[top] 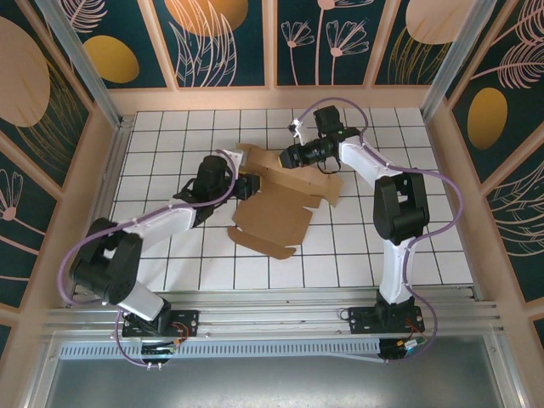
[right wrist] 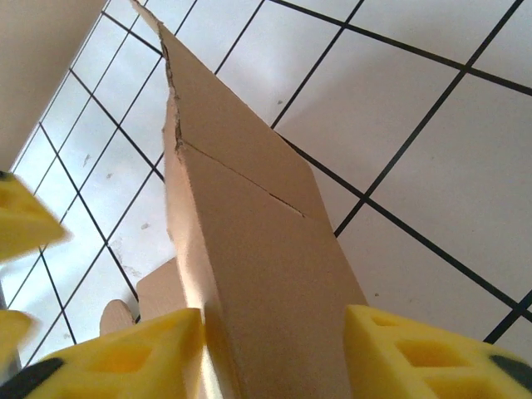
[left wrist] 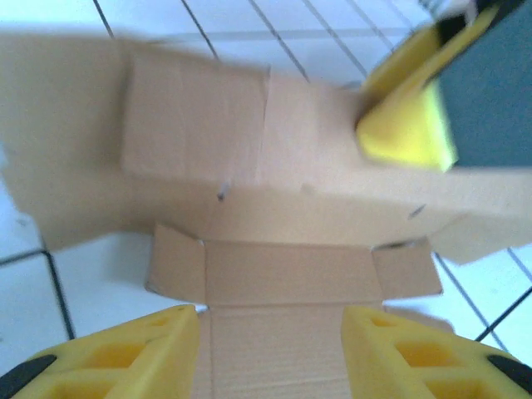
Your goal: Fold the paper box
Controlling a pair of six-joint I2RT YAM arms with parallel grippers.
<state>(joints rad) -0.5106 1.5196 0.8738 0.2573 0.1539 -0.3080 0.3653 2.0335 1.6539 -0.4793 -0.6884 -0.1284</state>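
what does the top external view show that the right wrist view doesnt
Top external view: the whole outline of the unfolded brown cardboard paper box, flaps spread out, with the left gripper at its left edge and the right gripper at its far edge, plus both arms. Right wrist view: up close, one cardboard panel rising between the right gripper's yellow fingers, a crease crossing it and a ragged edge. Both: the brown cardboard and the white table with black grid lines.

I can read no text, label, brand or number from here. The paper box (top: 276,212) is plain brown cardboard, the worktop (top: 425,246) carries a bare black grid, and the wall panels (top: 221,34) bear drawn plants.
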